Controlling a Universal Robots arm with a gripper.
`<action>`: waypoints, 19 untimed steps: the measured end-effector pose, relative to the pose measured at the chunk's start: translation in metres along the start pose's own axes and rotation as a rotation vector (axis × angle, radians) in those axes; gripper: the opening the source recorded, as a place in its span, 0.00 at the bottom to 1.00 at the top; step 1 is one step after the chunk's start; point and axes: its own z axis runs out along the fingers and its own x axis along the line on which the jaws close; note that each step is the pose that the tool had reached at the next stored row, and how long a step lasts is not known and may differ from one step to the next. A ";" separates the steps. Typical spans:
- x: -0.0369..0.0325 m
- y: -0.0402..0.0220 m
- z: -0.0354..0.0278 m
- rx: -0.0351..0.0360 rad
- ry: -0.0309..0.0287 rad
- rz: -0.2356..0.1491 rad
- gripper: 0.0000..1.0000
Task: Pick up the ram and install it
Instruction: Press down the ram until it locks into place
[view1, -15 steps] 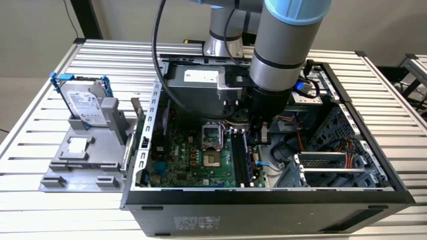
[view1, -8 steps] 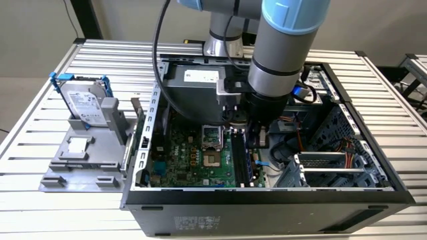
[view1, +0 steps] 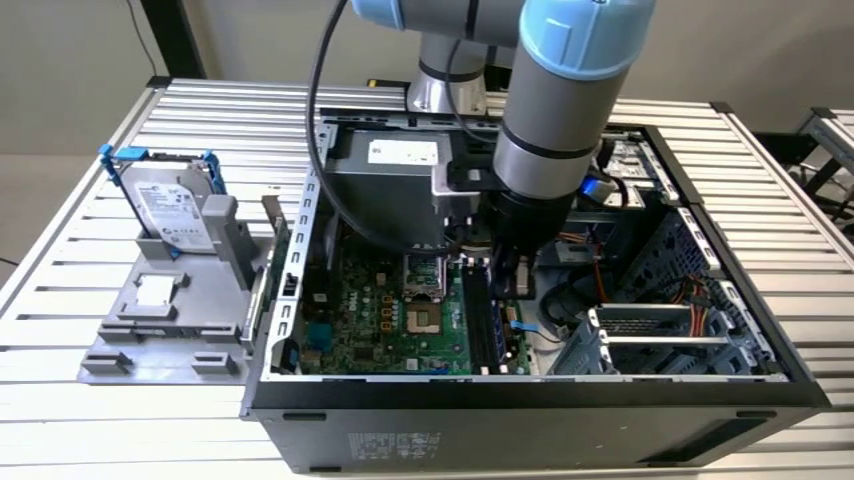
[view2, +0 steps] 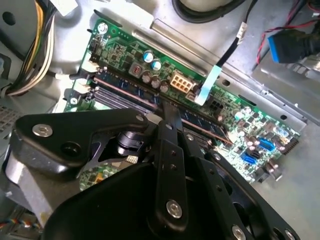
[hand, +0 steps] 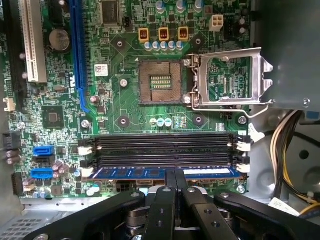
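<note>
The claw has its fingers pressed together on top of the ram, seated in the slot directly beneath it.

One ram stick, four memory slots — one hard drive.

The arm reaches steeply down, its wrist pointing almost straight below. The gripper hangs at its lower end — two black fingers drawn in tight, side by side, tips meeting on the ram — the thin stick runs out to either side of the jaws.
</note>
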 end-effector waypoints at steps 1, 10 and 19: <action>0.0000 0.0000 0.0016 0.0000 0.0000 0.000 0.00; -0.0002 0.0002 0.0095 -0.0001 0.0006 0.000 0.00; 0.0004 -0.0004 -0.0199 -0.0001 0.0001 0.000 0.00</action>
